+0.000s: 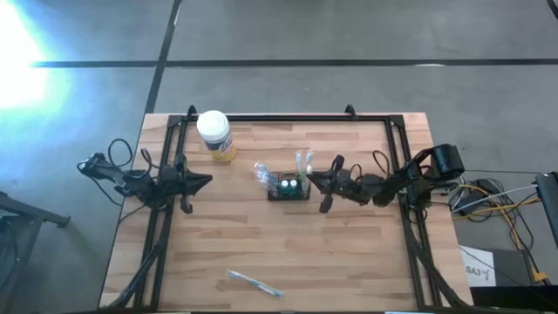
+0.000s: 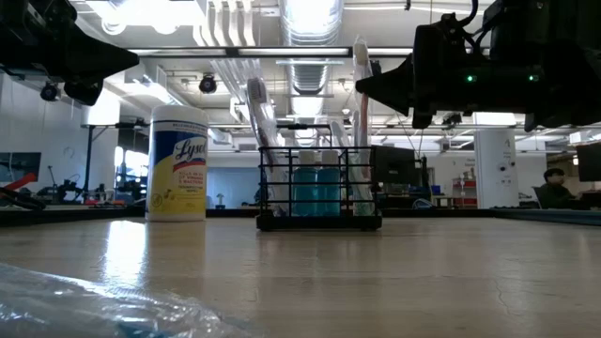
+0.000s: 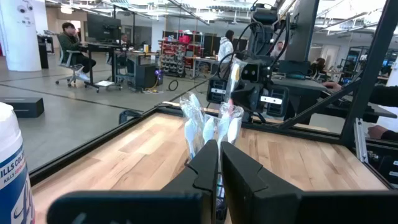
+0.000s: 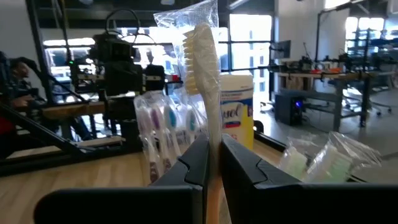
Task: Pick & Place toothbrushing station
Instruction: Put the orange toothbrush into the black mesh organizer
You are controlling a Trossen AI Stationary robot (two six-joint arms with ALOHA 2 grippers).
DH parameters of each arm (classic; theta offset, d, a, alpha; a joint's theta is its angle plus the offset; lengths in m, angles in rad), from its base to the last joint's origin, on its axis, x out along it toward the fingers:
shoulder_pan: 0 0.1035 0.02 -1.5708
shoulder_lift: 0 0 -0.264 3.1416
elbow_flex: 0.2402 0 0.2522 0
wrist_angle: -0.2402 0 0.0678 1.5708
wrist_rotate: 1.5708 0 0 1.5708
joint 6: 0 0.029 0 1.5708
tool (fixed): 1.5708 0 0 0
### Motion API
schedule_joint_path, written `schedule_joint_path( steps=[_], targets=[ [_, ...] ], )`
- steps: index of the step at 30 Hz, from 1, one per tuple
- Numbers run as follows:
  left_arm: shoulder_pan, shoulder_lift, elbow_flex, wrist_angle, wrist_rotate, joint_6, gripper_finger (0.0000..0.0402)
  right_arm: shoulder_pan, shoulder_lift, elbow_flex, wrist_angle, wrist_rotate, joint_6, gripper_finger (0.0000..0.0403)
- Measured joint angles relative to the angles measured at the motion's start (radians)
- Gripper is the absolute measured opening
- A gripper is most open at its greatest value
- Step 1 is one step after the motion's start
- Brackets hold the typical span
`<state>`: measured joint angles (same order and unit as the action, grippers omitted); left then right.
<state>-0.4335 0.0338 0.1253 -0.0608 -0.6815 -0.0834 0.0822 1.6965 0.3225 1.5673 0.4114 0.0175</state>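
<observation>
The small black wire toothbrushing station [image 1: 289, 188], holding wrapped toothbrushes, stands mid-table beside a white-lidded yellow wipes jar [image 1: 215, 135]. The right gripper [image 1: 311, 180] hovers just beside it, fingers pinched together, holding a wrapped toothbrush; the left gripper [image 1: 207, 181] waits shut, well apart.

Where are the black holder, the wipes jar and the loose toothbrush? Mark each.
black holder [image 1: 288, 190], high view, on its wire rim.
wipes jar [image 1: 213, 126], high view, on its white lid.
loose toothbrush [image 1: 255, 283], high view, on its wrapped handle.

Grey floor [image 1: 349, 35], bright ceiling lights [image 2: 310, 14]
</observation>
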Motion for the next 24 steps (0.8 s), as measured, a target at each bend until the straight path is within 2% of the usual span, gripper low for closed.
schedule_joint_path(
  steps=[14, 24],
  targets=[
    [0.000, 0.000, -0.001, 0.000, 0.000, 0.000, 0.0023, 0.014, 0.046, 0.027, 0.001, 0.010, 0.043, 0.0023],
    [0.000, 0.000, -0.001, 0.000, 0.000, -0.003, 0.0023, 0.019, 0.183, 0.078, 0.002, 0.060, 0.104, 0.0023]
  ],
)
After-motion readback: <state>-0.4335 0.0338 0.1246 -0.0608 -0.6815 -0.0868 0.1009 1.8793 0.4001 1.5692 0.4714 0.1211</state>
